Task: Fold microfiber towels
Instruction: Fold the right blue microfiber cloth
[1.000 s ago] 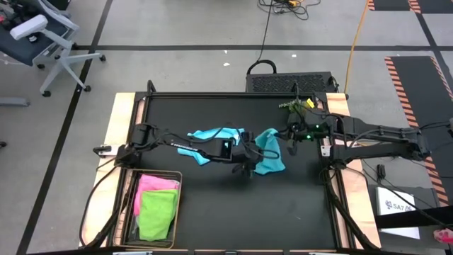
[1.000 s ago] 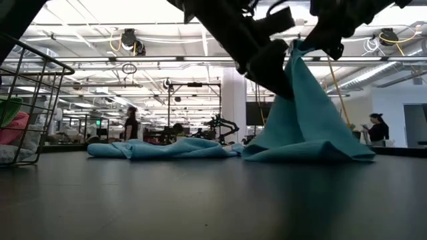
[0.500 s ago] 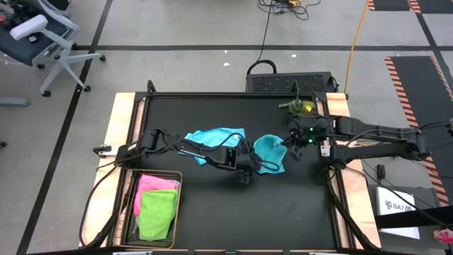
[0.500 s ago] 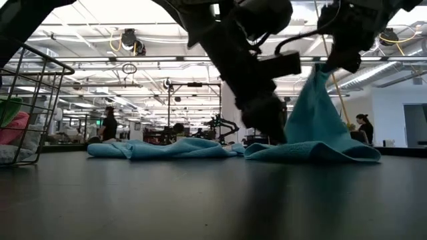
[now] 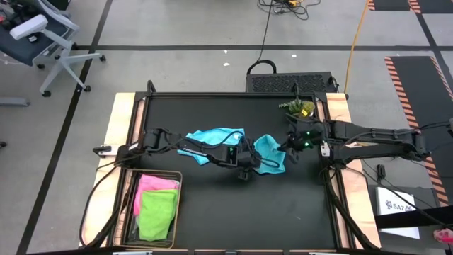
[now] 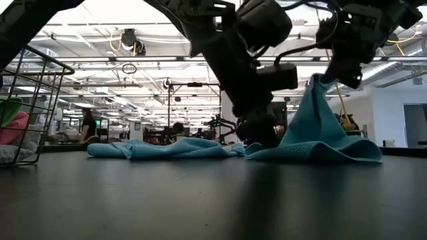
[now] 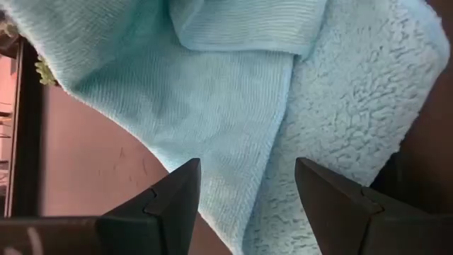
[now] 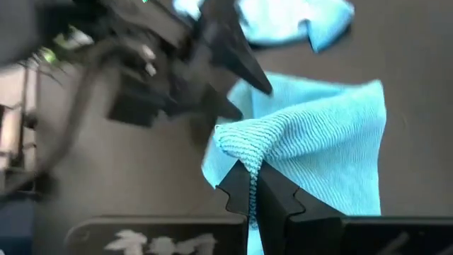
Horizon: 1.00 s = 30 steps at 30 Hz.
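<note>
Teal towel (image 5: 270, 152): bunched on the black table (image 5: 198, 205) between the two grippers, one corner pinched up into a peak, the rest spread flat beneath it.
Right gripper (image 8: 253, 190): clamped tight on that raised corner; in the low view the cloth hangs from it like a small tent (image 6: 313, 130).
Left gripper (image 7: 245, 185): fingers wide apart, nothing between them, low over the towel's near edge, just across the cloth from the right gripper.
What the left one faces: a ribbed side and a fleecy side of the same cloth, with a fold line running between them.
Light blue towel (image 5: 212, 138): crumpled behind the left gripper, lying partly under that arm, its edge close to the teal one.
Wire basket (image 5: 129, 205): well back along the left arm, near the table's front edge, with the pink towel (image 5: 154, 185) and the lime green towel (image 5: 157, 212) in it.
Potted plant (image 5: 299, 107): just beyond the right gripper, near the table's far edge.
Step in hand, as I read it: getting a second corner so the teal cloth can be stretched out.
Doing it well: the left fingers should close on a single layer right at a corner, not on the doubled fold; the right should hold its height so the cloth stays taut, and both should keep clear of the light blue one.
</note>
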Motion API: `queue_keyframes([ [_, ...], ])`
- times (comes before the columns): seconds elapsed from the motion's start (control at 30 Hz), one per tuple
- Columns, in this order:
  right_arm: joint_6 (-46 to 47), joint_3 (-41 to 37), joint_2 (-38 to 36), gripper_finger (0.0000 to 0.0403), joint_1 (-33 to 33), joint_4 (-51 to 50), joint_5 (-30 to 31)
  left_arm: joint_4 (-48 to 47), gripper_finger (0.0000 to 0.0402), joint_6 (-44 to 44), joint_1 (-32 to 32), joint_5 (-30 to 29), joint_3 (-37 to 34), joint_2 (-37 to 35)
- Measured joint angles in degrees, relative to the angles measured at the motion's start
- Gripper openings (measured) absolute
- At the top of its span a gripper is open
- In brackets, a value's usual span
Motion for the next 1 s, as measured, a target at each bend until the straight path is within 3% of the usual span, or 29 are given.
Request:
queue_keyframes([
  [0.17, -0.04, 0.01, -0.54, 0.0000, 0.02, 5.40, -1.30, 0.24, 0.0232, 0.04, 0.74, 0.23, -0.01, 1.22],
  [0.57, 0.02, -0.03, -0.65, 0.0000, 0.02, 5.59, -1.29, 1.97, 0.0225, -1.59, 2.23, 0.75, 0.08, 1.75],
  [0.7, 0.02, -0.03, -0.65, 0.0000, 0.02, 5.58, -1.26, 2.13, 0.0166, -4.61, 2.11, 0.97, 0.08, 1.75],
  [0.9, 0.04, -0.03, -0.65, 0.0000, 0.02, 5.57, -1.22, 1.23, 0.0024, -9.49, 1.93, 5.14, 0.08, 1.75],
  [1.0, 0.04, -0.03, -0.65, 0.0001, 0.02, 5.56, -1.20, -0.31, 0.0010, -13.61, 1.97, 5.70, 0.06, 1.13],
])
